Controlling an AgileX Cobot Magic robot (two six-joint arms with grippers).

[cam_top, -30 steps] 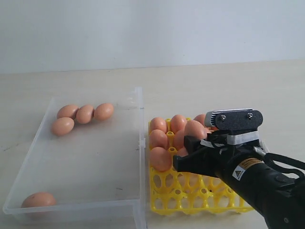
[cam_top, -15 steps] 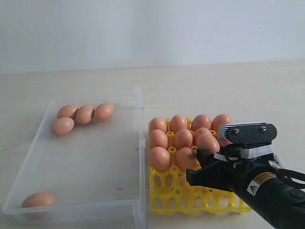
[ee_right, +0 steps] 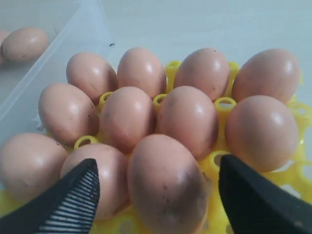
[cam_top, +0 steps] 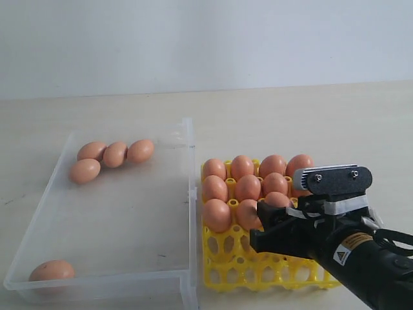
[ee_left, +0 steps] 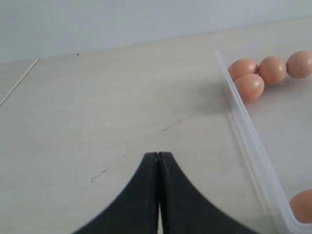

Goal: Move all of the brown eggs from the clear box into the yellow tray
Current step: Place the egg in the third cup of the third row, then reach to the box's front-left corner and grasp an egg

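The clear box (cam_top: 122, 213) lies on the left and holds several brown eggs: a cluster in the far corner (cam_top: 115, 154) and one in the near corner (cam_top: 51, 270). To the right of the box, the yellow tray (cam_top: 239, 265) carries several brown eggs in its far rows. My right gripper (cam_top: 271, 219) hovers low over the tray and is open. One egg (ee_right: 165, 185) sits in a cup between its spread fingers (ee_right: 73, 200), touched by neither. My left gripper (ee_left: 158, 155) is shut and empty over bare table just outside the clear box's wall (ee_left: 248, 131). It does not show in the exterior view.
The near rows of the yellow tray (ee_right: 224, 103) are bare cups with pointed posts. Light tabletop (cam_top: 290, 116) runs behind both containers to a pale wall. My right arm's dark body (cam_top: 361, 258) fills the near right corner.
My right gripper carried an egg rightward across the tray, lowered it into a cup and opened. The egg now rests free between the fingers. The eggs in the box have not moved.
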